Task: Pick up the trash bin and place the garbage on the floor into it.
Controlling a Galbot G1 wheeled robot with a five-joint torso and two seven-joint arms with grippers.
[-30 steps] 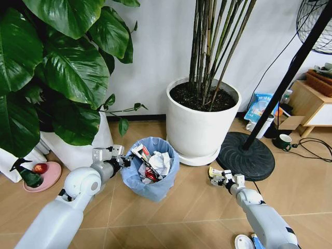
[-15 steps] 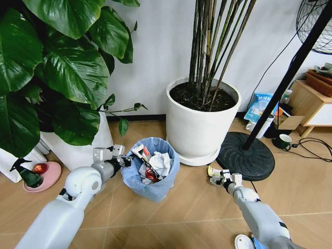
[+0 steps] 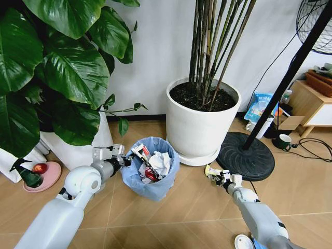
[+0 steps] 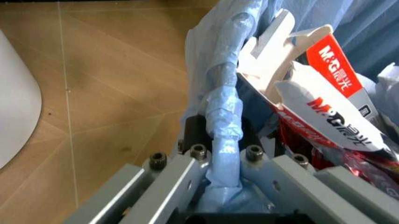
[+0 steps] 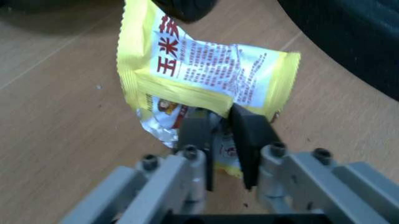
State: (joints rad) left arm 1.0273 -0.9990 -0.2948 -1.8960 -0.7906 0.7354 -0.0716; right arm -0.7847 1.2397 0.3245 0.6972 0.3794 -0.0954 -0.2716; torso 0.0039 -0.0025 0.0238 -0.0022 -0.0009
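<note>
The trash bin [image 3: 151,175], lined with a crinkly pale blue bag, stands on the floor [image 3: 192,207] between the two plant pots, stuffed with crumpled paper and red-and-white wrappers. My left gripper [image 3: 122,160] is shut on the bin's rim [image 4: 223,116], the blue bag pinched between its fingers. To the bin's right, just above the floor, my right gripper [image 3: 213,175] is shut on a yellow wrapper [image 5: 206,70]. A white round lid [image 3: 243,241] and a blue-white packet [image 3: 255,240] lie on the floor beside my right forearm.
A big white pot [image 3: 202,122] with bamboo stalks stands right behind the bin. A leafy plant in another white pot [image 3: 83,145] crowds the left. The black round fan base [image 3: 245,154] sits just beyond the right gripper. A pink dish [image 3: 42,175] lies at far left.
My right gripper, holding the yellow wrapper, has drifted slightly left toward the bin. The left gripper and bin have stayed put.
</note>
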